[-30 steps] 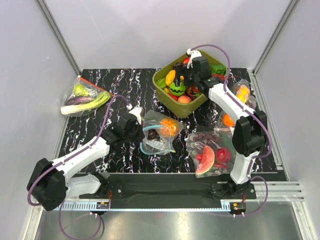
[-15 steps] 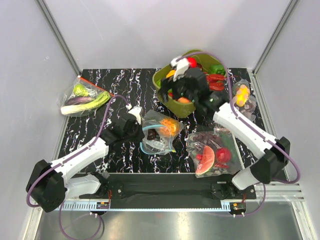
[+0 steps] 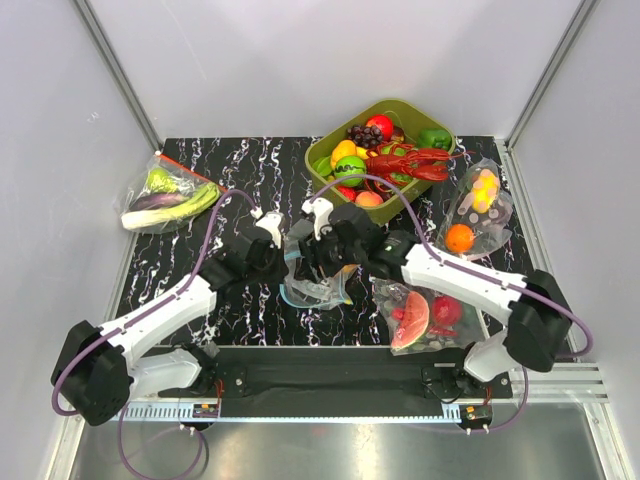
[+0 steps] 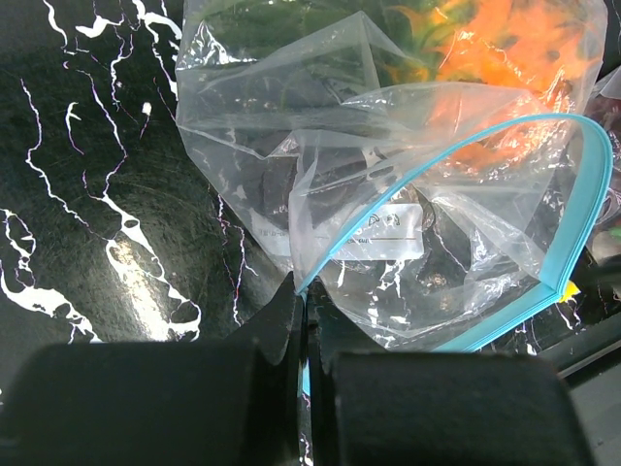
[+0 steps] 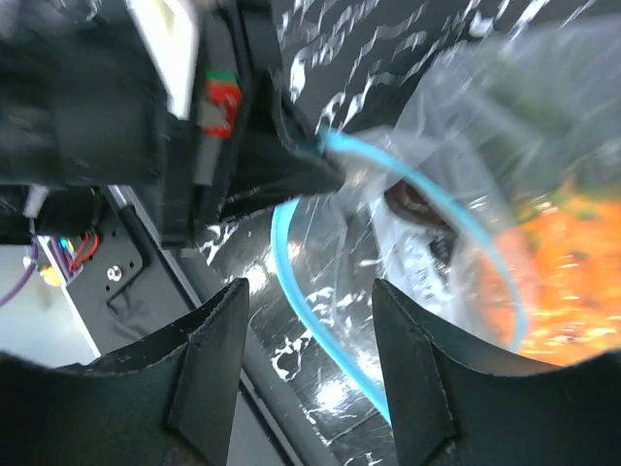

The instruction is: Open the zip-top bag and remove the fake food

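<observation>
Table (image 3: pixel 250 170): black, white-veined, under both pairs of fingers.

Bin (image 3: pixel 325 185): green, full of toys. Well beyond the right fingers, on their far side.

Melon bag (image 3: pixel 425 310): back along the right arm, well apart from its fingers. Veg bag (image 3: pixel 165 195): far off to the left of the left fingers.

Bag (image 4: pixel 388 194): clear, crinkled, directly ahead of the left fingertips. Mouth gapes toward them. From above, the right gripper covers most of it.

Food (image 4: pixel 495 39): bumpy orange piece with green, inside the bag, at the end farthest from the left fingertips. Dark pieces sit nearer, unclear through the plastic.

Strip (image 4: pixel 582 194): teal, spread into an open loop, one end running into the left fingertips.

Left gripper (image 4: pixel 301 301): fingers pressed together, pinching the strip.

Right gripper (image 5: pixel 309 320): fingers apart, middling gap, holding nothing. They hang over the bag's mouth, the strip curves across the gap, and contact cannot be told. The left fingertips lie just ahead of them.
</observation>
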Controlling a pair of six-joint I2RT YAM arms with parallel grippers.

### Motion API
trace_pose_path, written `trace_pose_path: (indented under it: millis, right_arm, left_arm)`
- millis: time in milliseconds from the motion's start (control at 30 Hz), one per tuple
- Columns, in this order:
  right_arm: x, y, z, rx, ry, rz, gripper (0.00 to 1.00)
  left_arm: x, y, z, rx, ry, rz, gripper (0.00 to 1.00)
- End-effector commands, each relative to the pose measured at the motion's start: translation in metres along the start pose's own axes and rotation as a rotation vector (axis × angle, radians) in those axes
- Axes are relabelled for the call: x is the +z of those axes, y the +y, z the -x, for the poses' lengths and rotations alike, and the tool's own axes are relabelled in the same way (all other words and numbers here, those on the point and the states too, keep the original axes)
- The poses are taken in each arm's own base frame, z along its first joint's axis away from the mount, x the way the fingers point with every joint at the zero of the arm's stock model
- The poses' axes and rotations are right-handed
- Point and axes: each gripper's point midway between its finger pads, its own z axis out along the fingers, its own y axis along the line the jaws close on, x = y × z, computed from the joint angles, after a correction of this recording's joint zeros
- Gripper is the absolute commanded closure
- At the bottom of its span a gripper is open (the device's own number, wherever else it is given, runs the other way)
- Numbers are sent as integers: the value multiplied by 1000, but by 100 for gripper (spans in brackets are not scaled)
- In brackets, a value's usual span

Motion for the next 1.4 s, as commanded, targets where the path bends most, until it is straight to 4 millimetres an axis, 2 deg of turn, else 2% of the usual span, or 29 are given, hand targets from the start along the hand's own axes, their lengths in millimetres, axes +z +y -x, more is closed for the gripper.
trace_pose_path:
  millis: [0,167,200,300,467,633,667,767,1000,1200,1233,1367]
  right_arm:
    - [16,6,-2,37,-6,26,40]
    - [45,-6,-17,32,30,-3,40]
    - [56,-14,-25,41,50,-32,39]
    - [71,-29,-35,69,51,-99,39]
    - [82,-52,-33,90,-2,-220,36]
    - [87,-66,-32,119,-43,-290,32]
    - [90,-65,-27,118,-69,-286,31]
    - [99,-71,-30,111,-69,-293,29]
    - [119,-83,-46,82,-57,-316,22]
    - [138,-80,-48,44,-76,-258,16]
    - [141,-77,-43,39,-102,-241,15]
    - [150,-75,-42,28,-134,-210,14]
  left_arm:
    - [2,-3,14,-5,-53,-3,100]
    - [2,1,13,-10,-55,22,100]
    - [2,2,13,-9,-59,25,100]
    - [1,2,15,-10,-62,28,100]
    - [2,1,13,-6,-53,22,100]
    - [3,-1,12,-7,-44,9,100]
    - [3,-1,11,-6,-41,11,100]
    - [3,-2,10,-5,-36,3,100]
    - [2,-3,9,-3,-32,-2,100]
    - [2,-7,8,-5,-25,-24,100]
    - [2,-8,8,-4,-24,-28,100]
    - [2,-7,8,-5,-21,-27,100]
